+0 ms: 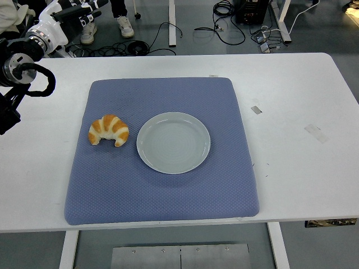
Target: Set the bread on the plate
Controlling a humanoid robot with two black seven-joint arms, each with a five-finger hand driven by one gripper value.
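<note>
Croissant on mat just left of plate; left arm cropped, hand state unclear.

From my remote seat this reads as a robotics lab or test room. I see a plain white table on metal legs standing on a grey floor strewn with black cables. More white table legs stand behind, a person's sneakers show at the top, and bits of tape mark the tabletop.
</note>
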